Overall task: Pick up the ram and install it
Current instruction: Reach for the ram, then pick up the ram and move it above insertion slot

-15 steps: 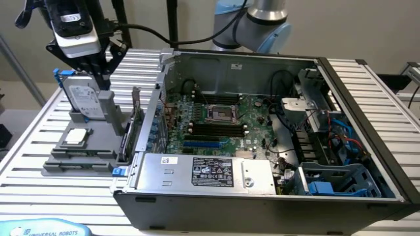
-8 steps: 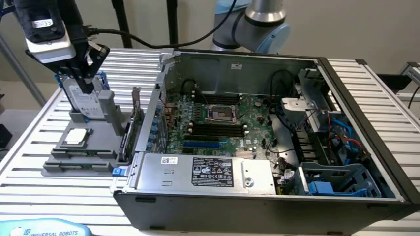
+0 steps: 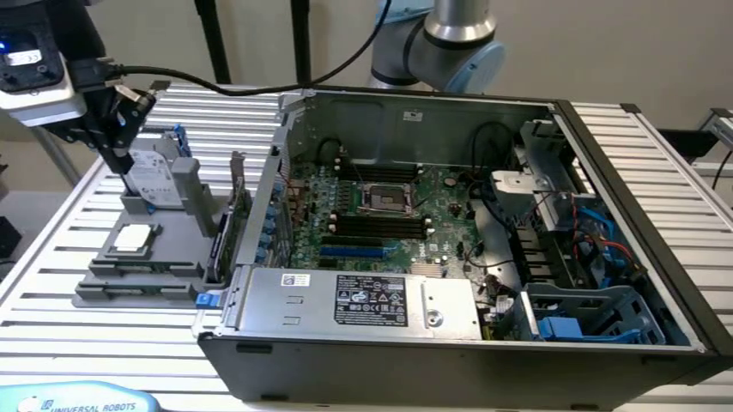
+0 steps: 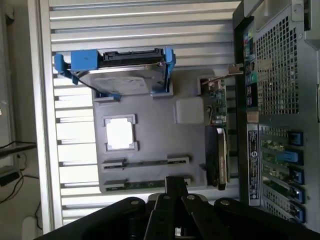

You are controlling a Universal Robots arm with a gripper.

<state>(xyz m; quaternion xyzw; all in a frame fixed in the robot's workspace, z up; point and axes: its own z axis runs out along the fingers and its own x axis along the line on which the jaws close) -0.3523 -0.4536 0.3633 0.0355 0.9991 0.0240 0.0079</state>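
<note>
The gripper (image 3: 122,163) (image 4: 176,183) hangs above the grey tray (image 3: 172,245) (image 4: 190,145) with its fingers pressed together and nothing between them. In the wrist view the fingertips sit over the tray's edge where the ram (image 4: 144,184) lies flat in a long narrow holder, untouched. A second thin strip (image 4: 145,163) lies in a matching holder just beside it, one step further in on the tray. Past those, near the tray's middle, a square silver processor (image 3: 134,239) (image 4: 120,133) rests in its frame. At the tray's far edge a hard drive (image 3: 154,180) (image 4: 127,82) stands propped in a blue bracket. An expansion card (image 3: 237,206) (image 4: 217,100) stands on edge along the side of the tray that faces the open computer case (image 3: 413,112) (image 4: 280,100) (its motherboard is exposed in the exterior view). Tray and case both sit on a slatted metal table (image 3: 69,343) (image 4: 140,25)
</note>
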